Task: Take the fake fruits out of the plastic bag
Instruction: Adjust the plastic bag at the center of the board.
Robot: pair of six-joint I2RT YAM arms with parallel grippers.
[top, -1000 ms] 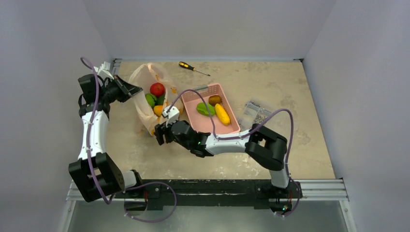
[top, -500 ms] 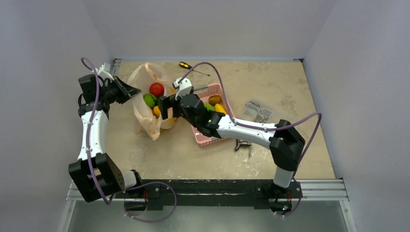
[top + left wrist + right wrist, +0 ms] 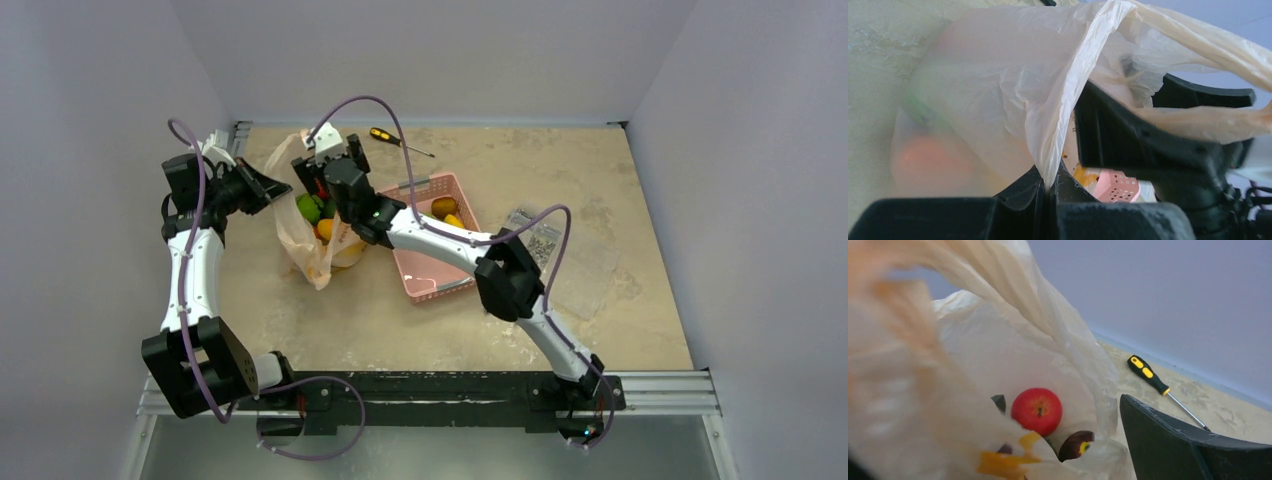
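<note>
The plastic bag (image 3: pixel 305 245) stands at the back left, peach-tinted with orange patches. My left gripper (image 3: pixel 268 186) is shut on its rim (image 3: pixel 1050 182) and holds the mouth up. My right gripper (image 3: pixel 312 176) is open above the bag's mouth. In the right wrist view, one of its fingers (image 3: pixel 1173 445) is outside the bag (image 3: pixel 998 350); a dark tip shows at the far side. Inside lie a red apple (image 3: pixel 1037 411) and a dark purple-brown fruit (image 3: pixel 1075 445). The top view shows a green fruit (image 3: pixel 308 208) and an orange (image 3: pixel 326 229). No bananas show.
A pink basket (image 3: pixel 430 275) right of the bag holds a brown kiwi (image 3: pixel 443 207) and a yellow-orange oblong fruit (image 3: pixel 455 220). A screwdriver (image 3: pixel 400 140) lies at the back. A clear packet (image 3: pixel 540 235) lies to the right.
My right arm moved from the bag's front right side up to the bag's mouth at the back. It now covers the red apple in the top view. The left arm has not moved.
</note>
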